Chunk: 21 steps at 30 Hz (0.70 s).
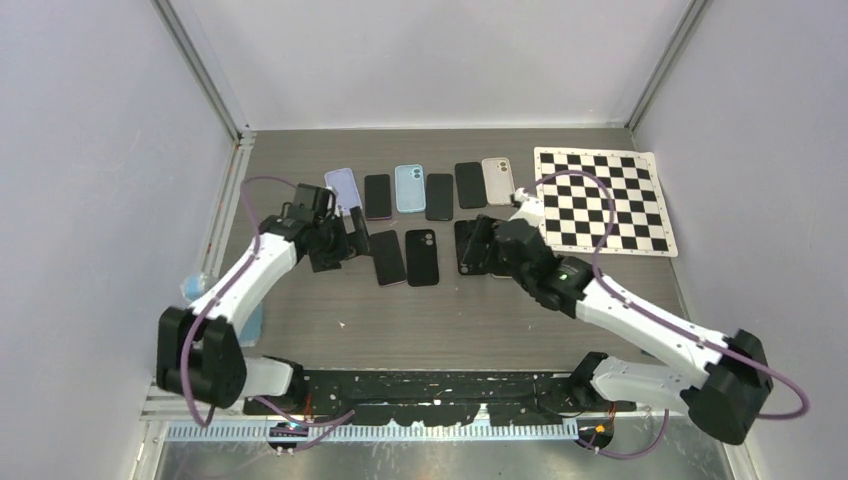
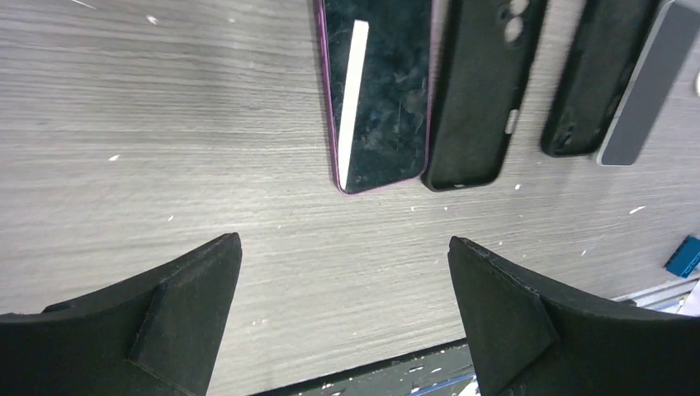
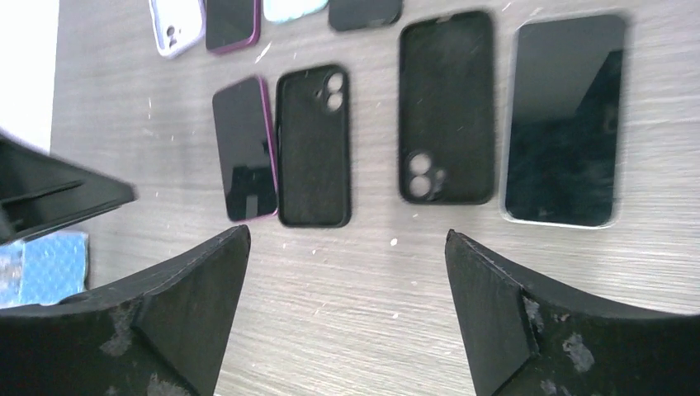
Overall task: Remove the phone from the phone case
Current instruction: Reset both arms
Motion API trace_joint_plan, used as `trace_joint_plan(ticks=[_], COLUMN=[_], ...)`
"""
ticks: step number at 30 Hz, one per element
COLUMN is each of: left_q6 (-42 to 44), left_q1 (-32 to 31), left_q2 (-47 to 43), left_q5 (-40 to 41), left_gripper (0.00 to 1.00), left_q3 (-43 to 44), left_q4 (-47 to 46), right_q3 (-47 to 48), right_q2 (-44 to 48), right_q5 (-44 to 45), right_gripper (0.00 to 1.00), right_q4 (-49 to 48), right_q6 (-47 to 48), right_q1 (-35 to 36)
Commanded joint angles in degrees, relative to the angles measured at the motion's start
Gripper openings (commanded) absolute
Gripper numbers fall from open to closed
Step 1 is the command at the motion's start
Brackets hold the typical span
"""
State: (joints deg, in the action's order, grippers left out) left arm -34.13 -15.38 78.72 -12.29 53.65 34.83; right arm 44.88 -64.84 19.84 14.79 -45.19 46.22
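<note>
- While both arms hover over the surface [image 2: 124, 124], we judge the step in hand to be the withdrawal, as the phone is out of its case and nothing is gripped.
- The left tool [image 2: 343, 247] is spread wide and empty, clear of the surface. The right tool [image 3: 348, 235] is spread and empty too.
- The phone [image 2: 380, 91] lies flat, screen up, straight ahead of the left tool, just past its tips. From the right tool it sits ahead and to the left.
- Its dark, glossy screen is smudged and carries a bright strip of reflection. A thin purple rim [image 2: 329, 99] runs round its edge. We take that rim for the phone's own frame, but we cannot be sure.
- A black case [image 2: 479, 91] lies empty just beside the phone, hollow side up.
- A second black case [image 3: 446, 107] and another phone [image 3: 565, 120] lie ahead of the right tool.
- Next, we think both arms will move back away from the phones. The rim gives little to bite on, and the glass may slip.
</note>
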Motion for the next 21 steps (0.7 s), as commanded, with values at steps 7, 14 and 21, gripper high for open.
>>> trace_joint_plan(ticks=[7,14,21], left_q6=[1.8,5.3,6.3], left_q1=[0.1,0.1,0.1], left_q2=[-23.0,-36.0,-46.0], left_q5=[11.8,18.7,24.0], left_gripper=[1.00,1.00,1.00], left_q3=[9.8,11.8,13.0], left_q4=[19.0,20.9,22.7], right_q3=[17.5,24.5,26.0], right_q2=[15.8,28.9,40.9], right_q5=[15.4,30.6,39.7], right_gripper=[0.99,1.00,1.00], right_q4=[30.3,39.7,39.0], right_q6=[8.6,10.4,14.5], right_q1=[-3.5,-3.4,-3.4])
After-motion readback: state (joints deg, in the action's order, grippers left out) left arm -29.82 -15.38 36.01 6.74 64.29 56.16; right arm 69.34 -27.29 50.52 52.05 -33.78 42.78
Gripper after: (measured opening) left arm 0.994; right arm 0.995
